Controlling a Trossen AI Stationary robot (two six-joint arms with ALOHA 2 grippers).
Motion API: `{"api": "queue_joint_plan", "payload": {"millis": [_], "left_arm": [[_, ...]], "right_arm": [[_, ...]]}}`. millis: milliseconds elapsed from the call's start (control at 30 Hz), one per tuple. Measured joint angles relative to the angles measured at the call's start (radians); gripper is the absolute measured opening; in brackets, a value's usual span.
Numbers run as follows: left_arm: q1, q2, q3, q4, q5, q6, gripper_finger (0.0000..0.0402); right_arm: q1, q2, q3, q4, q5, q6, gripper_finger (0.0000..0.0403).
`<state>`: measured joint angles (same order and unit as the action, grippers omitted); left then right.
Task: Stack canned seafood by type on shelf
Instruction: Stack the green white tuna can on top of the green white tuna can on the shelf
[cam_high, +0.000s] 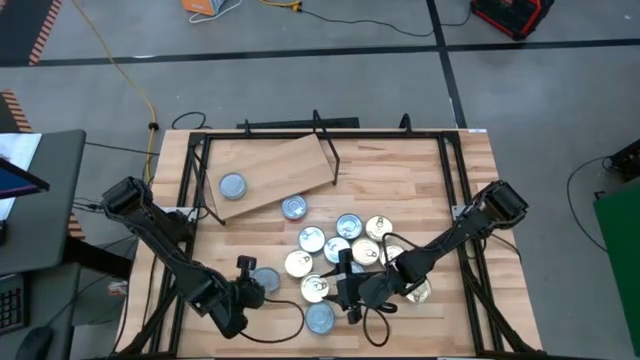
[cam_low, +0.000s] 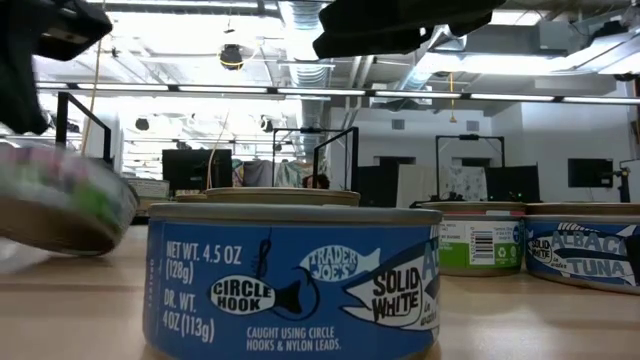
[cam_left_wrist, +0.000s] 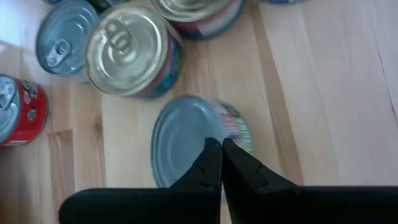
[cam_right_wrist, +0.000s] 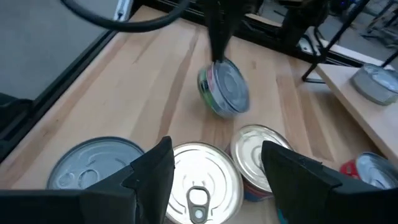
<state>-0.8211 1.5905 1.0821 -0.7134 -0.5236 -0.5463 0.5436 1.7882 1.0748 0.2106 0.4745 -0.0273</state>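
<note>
Closest to the table's front edge sits a lone silver-lidded tin, the blue-labelled one that fills the low view. Just behind it, the main cluster of tins lies on the butcher-block tabletop, silver and gold lids mixed together.

The right gripper hovers at the cluster's front edge, its fingers spread wide with nothing between them, straddling a gold-lidded tin below.

To the left of the cluster, the left gripper has its fingers pressed together, pinching the rim of a tilted tin with a greenish label, lifted off the wood. From the right wrist view that same tin hangs on edge beneath the dark fingers.

Farther back from the cluster, a single silver tin rests just beside the shelf, a light plywood board lying at an angle. One more tin already sits on the shelf, near its left end.
</note>
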Motion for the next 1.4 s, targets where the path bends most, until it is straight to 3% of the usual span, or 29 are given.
{"api": "queue_joint_plan", "payload": {"millis": [333,633,867,1033,1400], "left_arm": [[0.060,-0.005,0.000,0.023,0.078,0.015,0.0000],[0.091,-0.009,-0.004,-0.029,0.150,-0.309,0.0005],[0.093,-0.010,-0.091,-0.064,0.143,-0.606,0.0094],[0.106,-0.016,-0.121,-0.048,0.145,-0.672,0.0141],[0.064,-0.135,-0.121,-0.049,0.069,-0.702,0.0113]], "right_arm": [[-0.018,0.000,0.000,0.004,-0.035,-0.006,0.0271],[-0.016,0.000,0.000,0.001,-0.038,0.000,0.0271],[0.000,0.000,0.000,0.007,-0.038,0.000,0.0271],[0.000,0.000,0.000,0.008,-0.038,0.007,0.0271],[0.020,0.000,0.000,0.007,-0.038,0.029,0.0271]]}}
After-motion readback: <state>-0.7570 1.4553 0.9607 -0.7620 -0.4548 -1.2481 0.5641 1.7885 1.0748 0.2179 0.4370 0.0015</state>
